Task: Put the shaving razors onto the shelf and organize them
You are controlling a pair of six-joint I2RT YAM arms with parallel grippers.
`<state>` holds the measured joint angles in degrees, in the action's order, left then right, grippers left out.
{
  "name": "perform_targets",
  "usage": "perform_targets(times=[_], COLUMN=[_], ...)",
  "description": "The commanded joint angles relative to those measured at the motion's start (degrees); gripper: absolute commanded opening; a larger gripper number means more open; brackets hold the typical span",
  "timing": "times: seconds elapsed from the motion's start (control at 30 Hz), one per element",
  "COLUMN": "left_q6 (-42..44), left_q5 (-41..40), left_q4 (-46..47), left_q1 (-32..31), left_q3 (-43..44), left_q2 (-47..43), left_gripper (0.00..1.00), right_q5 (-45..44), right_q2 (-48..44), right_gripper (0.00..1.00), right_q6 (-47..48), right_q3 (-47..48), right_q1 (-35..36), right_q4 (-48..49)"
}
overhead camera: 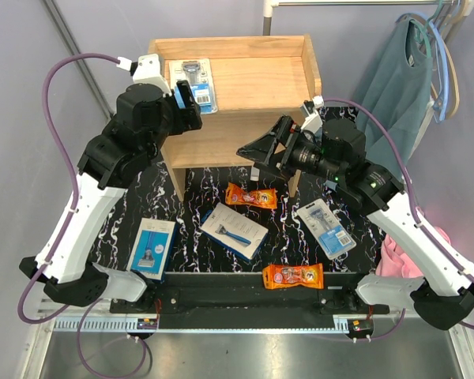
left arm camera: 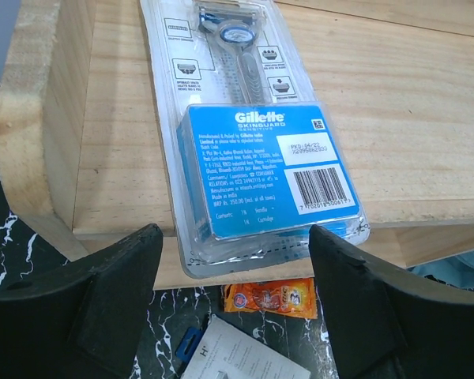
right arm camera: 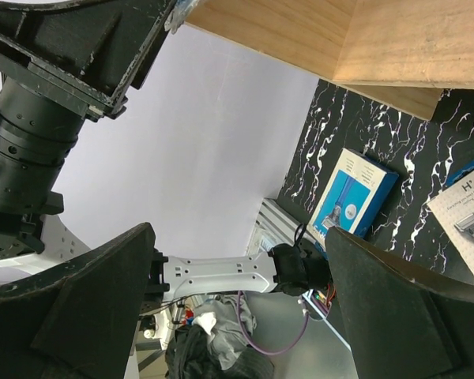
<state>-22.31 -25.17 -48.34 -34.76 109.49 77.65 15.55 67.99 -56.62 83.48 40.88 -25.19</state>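
Note:
The pale wooden shelf [overhead camera: 261, 79] stands at the back. One blister razor pack on a blue card [overhead camera: 196, 83] [left arm camera: 261, 158] lies flat on its top tier, near end overhanging the front edge. My left gripper [overhead camera: 191, 101] [left arm camera: 235, 237] hovers open at that end, fingers either side and not clamping it. My right gripper [overhead camera: 249, 154] [right arm camera: 241, 237] hangs open and empty in front of the shelf's lower tier. On the mat lie two orange packets [overhead camera: 251, 196] [overhead camera: 293, 275], a white-and-blue box [overhead camera: 235, 230], a blue box [overhead camera: 153, 245] [right arm camera: 354, 193] and a second blister pack [overhead camera: 325, 227].
A black marbled mat [overhead camera: 189, 189] covers the table in front of the shelf. Clothes on hangers [overhead camera: 411, 79] hang at the back right and something pink [overhead camera: 395, 253] sits at the right edge. A metal rail [overhead camera: 245, 320] runs along the near edge.

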Motion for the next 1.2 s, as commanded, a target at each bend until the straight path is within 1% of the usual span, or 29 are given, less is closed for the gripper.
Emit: perform_targets(times=[0.0,0.1,0.2,0.33,0.43,0.5,0.57,0.63,0.8,0.83,0.9,0.93,0.97,1.1,1.17], left_q6=[-0.2,-0.2,-0.4,-1.2,-1.4,-1.9,-2.0,-1.9,-1.0,-0.9,-0.7,-0.6,-0.5,-0.1,0.6], left_q5=[-1.4,2.5,5.4,7.1,7.8,9.2,10.9,14.1,21.7,22.3,22.6,22.6,22.6,23.2,23.5], left_q4=[1.6,2.8,4.6,6.8,6.8,6.9,6.9,7.5,7.6,7.6,7.6,7.6,7.5,7.6,7.6], left_q1=[0.6,0.5,0.5,0.4,0.5,0.4,0.5,0.5,0.1,-0.1,-0.9,-1.2,-1.2,-1.4,-1.5], left_q3=[1.2,0.5,-0.6,-4.0,-5.9,-7.1,-8.8,-9.8,-10.1,-10.1,-10.1,-10.2,-10.2,-9.9,-9.7], left_q2=[0.1,-1.3,-3.8,-7.8,-10.2,-12.1,-13.3,-13.5,-11.7,-11.3,-10.3,-10.1,-9.4,-7.8,-6.7], left_gripper=[0.80,0.81,0.83,0.88,0.88,0.86,0.82,0.76,0.64,0.58,0.50,0.43,0.40,0.35,0.34], right_q5=[-1.0,-1.0,-1.0,-0.9,-0.9,-1.0,-1.2,-1.3,-1.5,-1.6,-1.8,-1.9,-1.8,-2.0,-2.3], right_q2=[-2.1,-2.5,-2.9,-3.6,-4.0,-4.5,-5.1,-5.5,-6.3,-6.4,-6.6,-6.6,-6.7,-7.1,-7.2], right_gripper=[1.00,1.00,1.00,1.00,1.00,1.00,1.00,1.00,1.00,1.00,1.00,1.00,1.00,1.00,1.00], right_q6=[-0.2,-0.4,-0.7,-0.9,-1.0,-1.1,-1.1,-1.2,-1.4,-1.4,-1.3,-1.3,-1.3,-1.2,-1.2], right_q3=[-0.9,-1.7,-2.3,-3.1,-3.6,-4.0,-4.4,-5.1,-6.0,-6.1,-6.3,-6.4,-6.4,-6.8,-6.9], right_q1=[0.0,0.1,0.1,0.1,0.1,0.0,0.0,0.1,0.1,0.1,0.1,0.1,0.0,0.1,0.1], right_q4=[1.9,2.2,2.4,2.8,3.1,3.1,3.0,3.1,3.1,3.0,3.1,3.1,3.1,3.0,3.0])
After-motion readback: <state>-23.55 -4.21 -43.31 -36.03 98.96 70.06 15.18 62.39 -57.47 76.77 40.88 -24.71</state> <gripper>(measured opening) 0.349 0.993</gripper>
